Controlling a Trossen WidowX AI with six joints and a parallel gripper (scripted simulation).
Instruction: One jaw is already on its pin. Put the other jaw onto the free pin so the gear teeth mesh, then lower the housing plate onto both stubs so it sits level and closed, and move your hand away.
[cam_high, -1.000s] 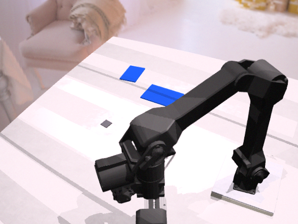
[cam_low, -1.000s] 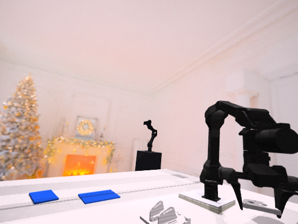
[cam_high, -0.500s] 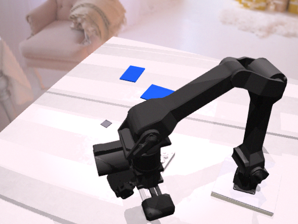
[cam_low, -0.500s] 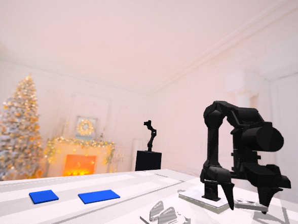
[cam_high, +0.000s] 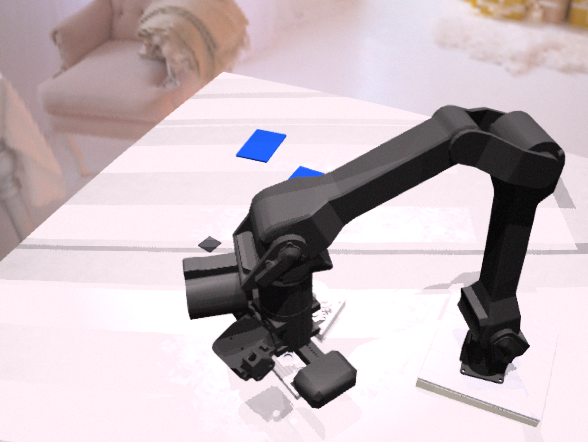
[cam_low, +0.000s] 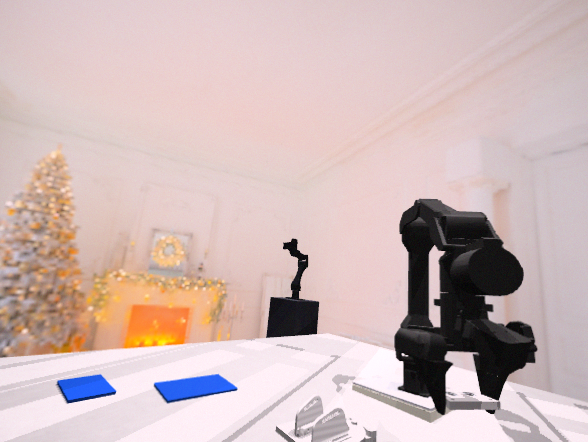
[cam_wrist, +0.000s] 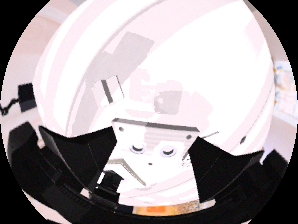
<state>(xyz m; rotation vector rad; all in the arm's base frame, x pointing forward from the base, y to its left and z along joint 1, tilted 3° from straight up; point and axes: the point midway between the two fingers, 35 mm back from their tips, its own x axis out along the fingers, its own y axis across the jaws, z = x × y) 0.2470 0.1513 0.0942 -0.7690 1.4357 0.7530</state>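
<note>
My gripper (cam_high: 291, 371) (cam_low: 466, 406) (cam_wrist: 156, 145) is shut on the housing plate (cam_high: 286, 374) (cam_low: 462, 401) (cam_wrist: 157, 134), a pale flat plate with two round holes, held by its ends between wide-standing fingers. The plate hangs roughly level above the table. The grey base (cam_low: 287, 429) stands at the bottom of the exterior view, to the left of the gripper; in the top view it shows partly behind the gripper. Two pale jaws, one farther left (cam_low: 306, 416) and one nearer (cam_low: 331, 424), stand upright side by side on it. Their pins and the gear mesh cannot be made out.
Two flat blue plates lie on the table, one farther (cam_high: 261, 145) (cam_low: 86, 387) and one nearer (cam_high: 306, 173) (cam_low: 196, 387), partly behind the arm in the top view. A small dark diamond-shaped piece (cam_high: 209, 244) lies left of the arm. The arm stands on a pale board (cam_high: 435, 362).
</note>
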